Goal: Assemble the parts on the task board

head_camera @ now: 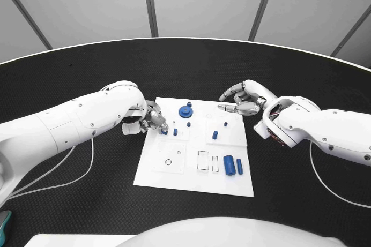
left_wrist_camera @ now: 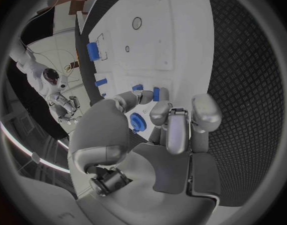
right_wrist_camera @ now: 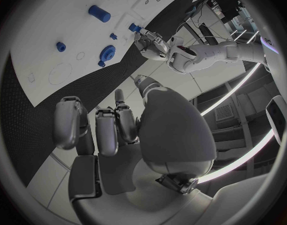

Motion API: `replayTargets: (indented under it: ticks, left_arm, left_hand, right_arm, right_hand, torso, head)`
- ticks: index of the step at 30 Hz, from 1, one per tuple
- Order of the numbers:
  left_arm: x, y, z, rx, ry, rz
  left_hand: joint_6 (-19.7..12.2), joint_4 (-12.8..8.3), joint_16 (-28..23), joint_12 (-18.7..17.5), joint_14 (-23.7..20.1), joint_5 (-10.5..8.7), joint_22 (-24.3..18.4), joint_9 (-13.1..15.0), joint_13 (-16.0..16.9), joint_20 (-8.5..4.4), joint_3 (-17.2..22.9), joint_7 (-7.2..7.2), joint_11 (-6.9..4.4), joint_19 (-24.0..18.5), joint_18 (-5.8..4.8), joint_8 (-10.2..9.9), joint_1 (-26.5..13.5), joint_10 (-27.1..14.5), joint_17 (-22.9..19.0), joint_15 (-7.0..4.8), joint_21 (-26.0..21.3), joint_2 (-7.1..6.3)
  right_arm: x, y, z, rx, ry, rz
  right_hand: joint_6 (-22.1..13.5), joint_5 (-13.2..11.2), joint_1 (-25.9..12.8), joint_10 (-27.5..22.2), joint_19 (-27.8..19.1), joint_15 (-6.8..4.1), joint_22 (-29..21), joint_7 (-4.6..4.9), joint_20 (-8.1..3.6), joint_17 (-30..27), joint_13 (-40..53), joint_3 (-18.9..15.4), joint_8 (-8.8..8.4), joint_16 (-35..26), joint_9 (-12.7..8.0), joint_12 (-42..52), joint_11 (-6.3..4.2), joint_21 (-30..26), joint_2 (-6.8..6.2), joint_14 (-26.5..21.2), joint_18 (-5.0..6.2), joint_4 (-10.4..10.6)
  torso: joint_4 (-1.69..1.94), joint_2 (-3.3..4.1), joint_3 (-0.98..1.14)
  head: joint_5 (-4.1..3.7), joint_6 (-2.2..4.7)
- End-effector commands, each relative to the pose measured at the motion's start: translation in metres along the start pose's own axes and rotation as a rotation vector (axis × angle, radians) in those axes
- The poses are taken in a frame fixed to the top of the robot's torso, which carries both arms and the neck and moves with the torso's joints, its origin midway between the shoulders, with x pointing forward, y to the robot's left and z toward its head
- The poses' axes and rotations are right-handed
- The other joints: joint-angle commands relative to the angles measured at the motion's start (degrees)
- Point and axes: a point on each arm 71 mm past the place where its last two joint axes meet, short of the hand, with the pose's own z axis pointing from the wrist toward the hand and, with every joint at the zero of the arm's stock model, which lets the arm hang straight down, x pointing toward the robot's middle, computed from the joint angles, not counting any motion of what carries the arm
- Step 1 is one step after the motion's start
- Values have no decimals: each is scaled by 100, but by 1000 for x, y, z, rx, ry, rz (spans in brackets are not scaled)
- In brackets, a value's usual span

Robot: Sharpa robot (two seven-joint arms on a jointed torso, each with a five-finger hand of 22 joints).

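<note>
The white task board (head_camera: pixel 189 177) lies mid-table. My left hand (head_camera: pixel 147 121) sits at the board's left edge, and thumb and fingertips pinch a small blue peg (head_camera: pixel 164 131) (left_wrist_camera: pixel 156 94) on the board. Beside it stands another short peg (head_camera: pixel 175 132) (left_wrist_camera: pixel 138 87). A blue gear with a knob (head_camera: pixel 185 111) (left_wrist_camera: pixel 138 121) (right_wrist_camera: pixel 107 52) sits near the far edge. A thick blue cylinder (head_camera: pixel 229 164) (left_wrist_camera: pixel 93 51) and a thinner one (head_camera: pixel 239 166) lie at the near right. My right hand (head_camera: pixel 243 99) hovers off the board's far right corner with its fingers curled in, holding nothing.
More blue pegs (head_camera: pixel 215 134) (head_camera: pixel 225 124) stand on the right half of the board, above rectangular slots (head_camera: pixel 204 160). A ring-shaped hole (head_camera: pixel 169 162) marks the near left. Cables (head_camera: pixel 77 161) trail on the black table under my left arm. A teal object (head_camera: pixel 4 225) lies at the near left corner.
</note>
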Motion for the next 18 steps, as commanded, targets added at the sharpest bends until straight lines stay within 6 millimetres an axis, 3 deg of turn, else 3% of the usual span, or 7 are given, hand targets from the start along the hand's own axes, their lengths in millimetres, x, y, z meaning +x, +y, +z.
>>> replayTargets:
  ticks: [1, 18]
  left_arm:
    - [-1, 0, 1, -1, -1, -1]
    - [-3, -3, 4, -4, 5, -2]
  left_hand:
    - [233, -478, 17, -18, 344, 39, -2, -7, -4, -38, 484, -175, -62, 11, -26, 2, -4, 31, 631, -45, 32, 67]
    - [233, -477, 16, -22, 343, 40, -18, -7, -9, -39, 484, -175, -62, 5, -23, 4, -7, 30, 631, -45, 25, 72]
  right_arm:
    - [0, 0, 0, 0, 0, 0]
    - [0, 0, 0, -1, 1, 0]
  right_hand:
    - [-25, 27, -29, 14, 2, -40, 67, -14, -48, 642, 510, 44, 32, -23, -9, 3, -8, -26, -4, 428, 69, 4]
    - [-25, 27, -29, 14, 2, -40, 67, -14, -48, 642, 510, 44, 32, -23, -9, 3, -8, -26, -4, 428, 69, 4]
  torso:
    - [1, 2, 3]
    - [-2, 1, 1]
  head:
    - [-8, 0]
    - [-11, -13]
